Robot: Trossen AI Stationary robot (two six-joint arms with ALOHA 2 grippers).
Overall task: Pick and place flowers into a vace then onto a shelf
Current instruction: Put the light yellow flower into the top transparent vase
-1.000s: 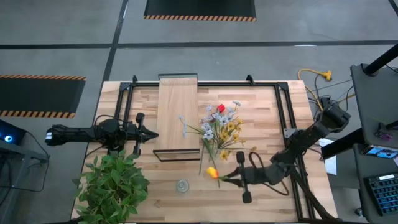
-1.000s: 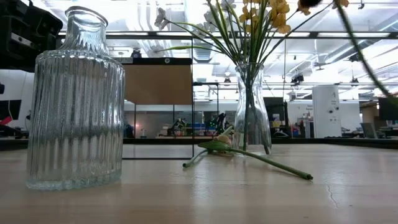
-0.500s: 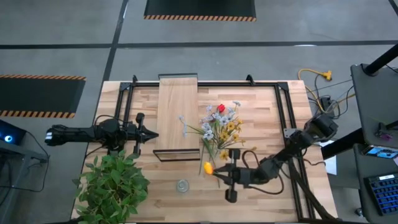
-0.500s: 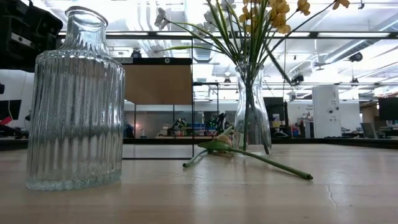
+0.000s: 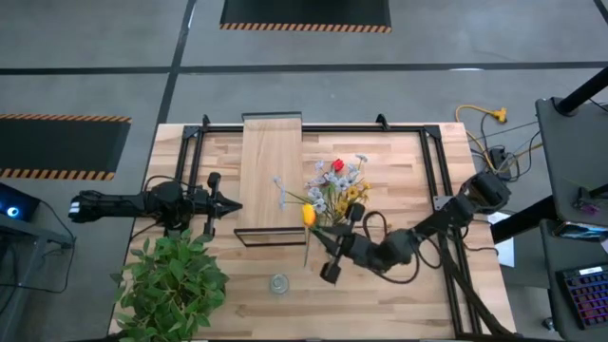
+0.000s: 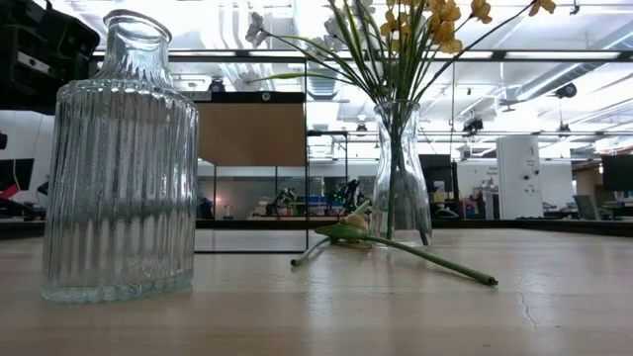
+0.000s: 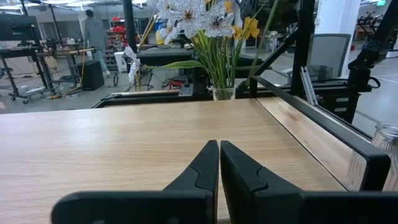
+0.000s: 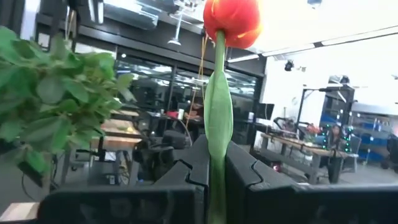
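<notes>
While the right gripper (image 5: pixel 331 249) is clamped shut on the green stem of the orange-yellow bloom (image 5: pixel 308 215), we see that flower carried near the table's middle, just beside the clear glass vase (image 6: pixel 401 171) w/ the bouquet (image 5: pixel 334 193). Right wrist view: stem (image 8: pixel 217 134) is pinched between the two dark fingers (image 8: pixel 186 177), running straight up away from the gripper, head (image 8: pixel 232 20) outermost, one leaf along it. High view: long axis runs from the gripper toward the shelf (image 5: pixel 271 171), bloom end leading, just short of the shelf's black frame and close to the vase mouth. We judge the flower light and springy, the stem likely plastic over wire, smooth and thin, so it may twist or slip in the jaws; the head is soft and shouldn't be squeezed. Best hold is on the bare stem, approx. mid-length or lower, as it is taken now, leaving the cut end free to go into the neck. For that, the stem must be turned cut-end-down; the other stems crowd the mouth and may deflect it. Low view: a second flower (image 6: pixel 396 249) lies flat on the tabletop in front of the vase, stem across the table, not yet picked. A ribbed glass bottle (image 6: pixel 121 163) stands empty near the front edge, beside the bushy potted plant (image 5: pixel 171 280). Left gripper (image 7: pixel 219 163) waits w/ fingers pressed together, nothing held, at the table's left side, pointing at the shelf.
</notes>
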